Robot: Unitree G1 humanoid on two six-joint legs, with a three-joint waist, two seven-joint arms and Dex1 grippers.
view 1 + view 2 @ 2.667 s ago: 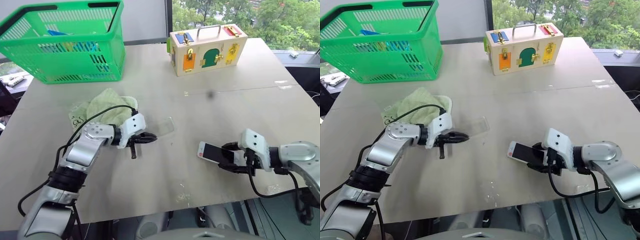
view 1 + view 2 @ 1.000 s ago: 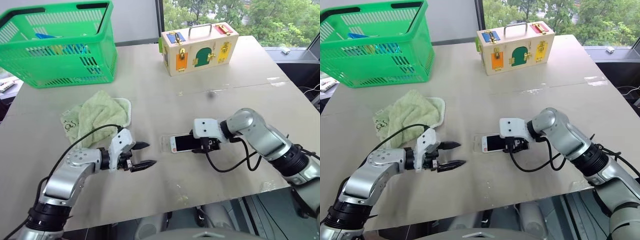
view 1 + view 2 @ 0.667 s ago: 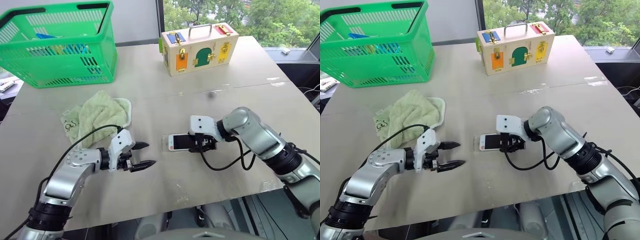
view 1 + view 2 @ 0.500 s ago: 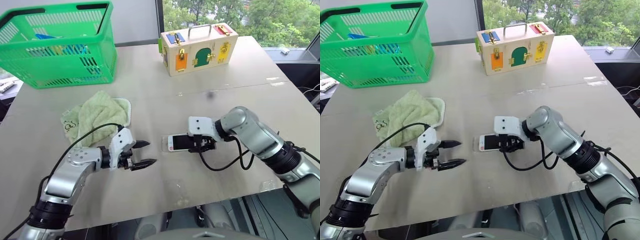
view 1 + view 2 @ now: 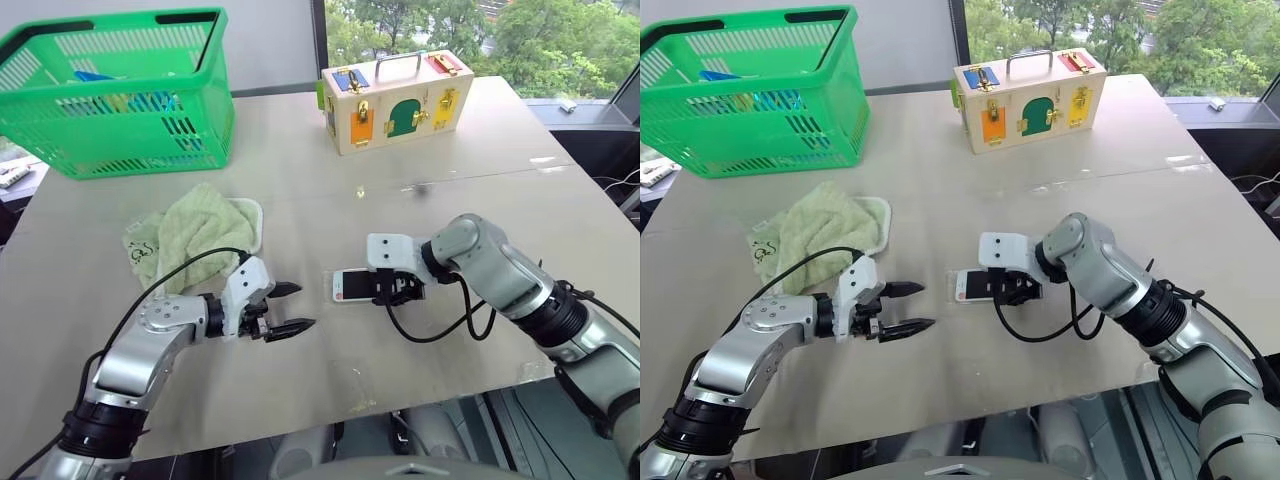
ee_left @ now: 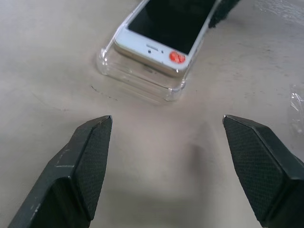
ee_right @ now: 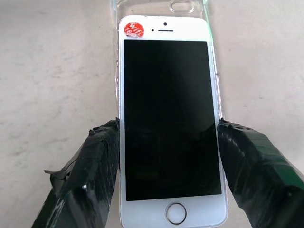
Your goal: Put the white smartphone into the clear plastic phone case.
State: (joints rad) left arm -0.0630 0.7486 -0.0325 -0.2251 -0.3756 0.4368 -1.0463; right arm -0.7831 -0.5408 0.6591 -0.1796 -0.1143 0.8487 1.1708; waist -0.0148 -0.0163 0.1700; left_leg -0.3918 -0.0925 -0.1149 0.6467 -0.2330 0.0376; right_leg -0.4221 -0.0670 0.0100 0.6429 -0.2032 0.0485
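- The phone (image 7: 170, 124) lies screen up over the case (image 6: 142, 80), near the middle of the desk (image 5: 450, 180); its top end sits a little short of the case's camera cutout and looks raised on the rim, not pressed flush.
- The right end effector (image 7: 168, 156) grips the phone by its long edges, one finger (image 7: 92, 166) on each side.
- The step in hand, as I judge it, is seating the phone in the case: it is lined up but not yet snapped in.
- The next move likely calls for sliding the phone up to the case's end and pressing it down level, without skidding the light case across the desk.
- The left end effector (image 5: 288, 309) hovers open and empty, pointing at the case's near end, well placed to brace it.
- Against the earliest frames, the phone has been carried from the desk's right side onto the case, and the left end effector has let the case go; in the last second the phone edged slightly leftward.
- A green cloth (image 5: 200, 228), a basket (image 5: 130, 120) and a wooden latch box (image 5: 405, 98) sit farther back, apart from the work.
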